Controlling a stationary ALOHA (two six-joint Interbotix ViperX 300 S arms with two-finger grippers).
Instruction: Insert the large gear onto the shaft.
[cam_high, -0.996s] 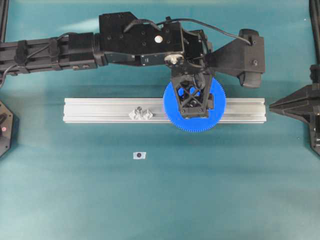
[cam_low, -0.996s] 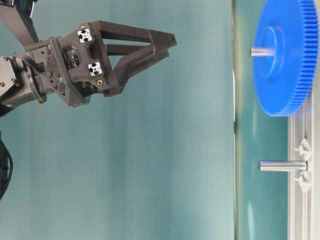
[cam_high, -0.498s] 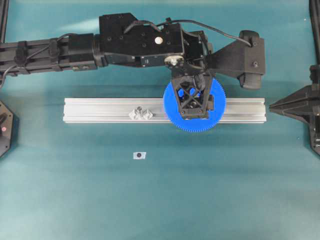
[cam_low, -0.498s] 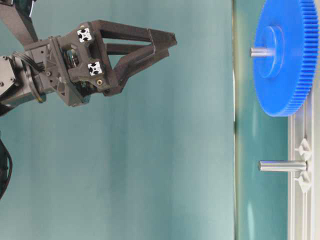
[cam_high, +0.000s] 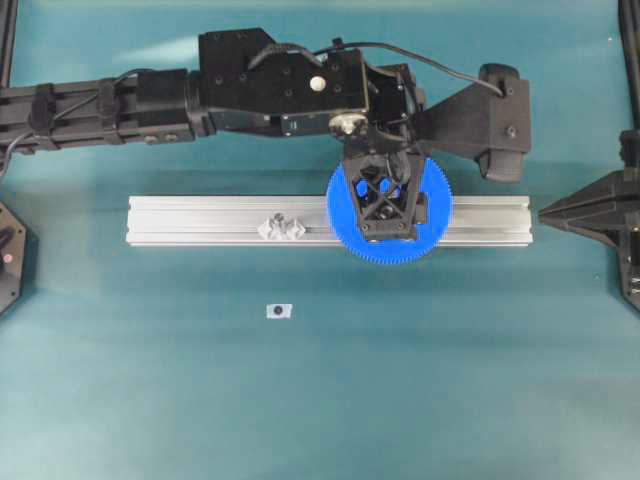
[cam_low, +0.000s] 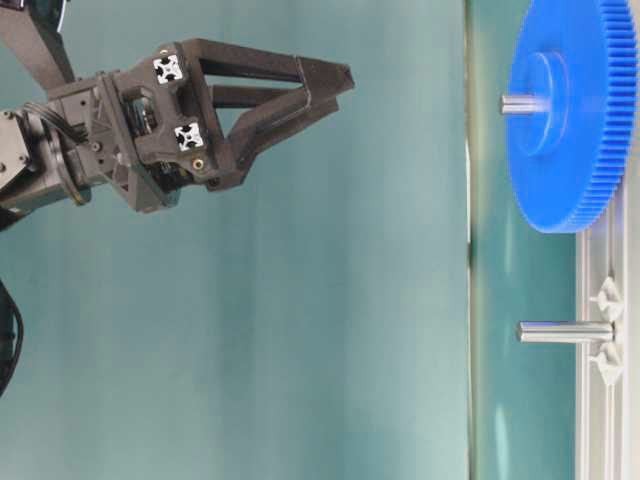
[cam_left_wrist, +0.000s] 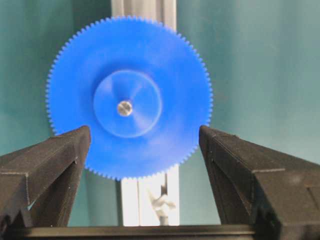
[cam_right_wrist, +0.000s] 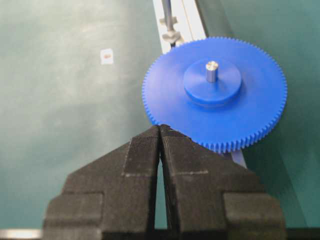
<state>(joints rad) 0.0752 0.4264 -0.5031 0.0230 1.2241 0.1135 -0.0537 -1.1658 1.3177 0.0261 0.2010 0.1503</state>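
Overhead view first: left arm (cam_high: 200, 90) stretched in from the left edge, bent down over the aluminium rail (cam_high: 200, 220) lying across the teal table (cam_high: 320, 400). Left gripper (cam_high: 385, 225) pointing down, right over the large gear (cam_high: 435, 235), blocking most of the hub from this angle. From the left wrist view, jaws spread wide, fingers (cam_left_wrist: 50, 160) out past either side of the blue disc, holding nothing. Table-level view confirms it: left gripper (cam_low: 335, 82) hanging well apart from the gear (cam_low: 570, 120), clear air between fingertips and hub, no contact anywhere.

Now the gear itself: flat on the rail towards its right end, fine teeth all round the rim, raised hub in the middle. Seated on the shaft (cam_right_wrist: 212, 71), pale metal tip poking up through the centre hole, plain in the right wrist view and as a small bright dot in the left wrist view (cam_left_wrist: 124, 108).

Right gripper (cam_right_wrist: 160, 135) parked at the right edge of the table, jaws pressed together, empty, tips aimed towards the gear's near rim but short of touching.

Further left along the rail, a second peg (cam_low: 560, 331) standing between two clear mounts (cam_high: 282, 228), bare. Small white tag (cam_high: 278, 311) lying alone on the table nearer the front.
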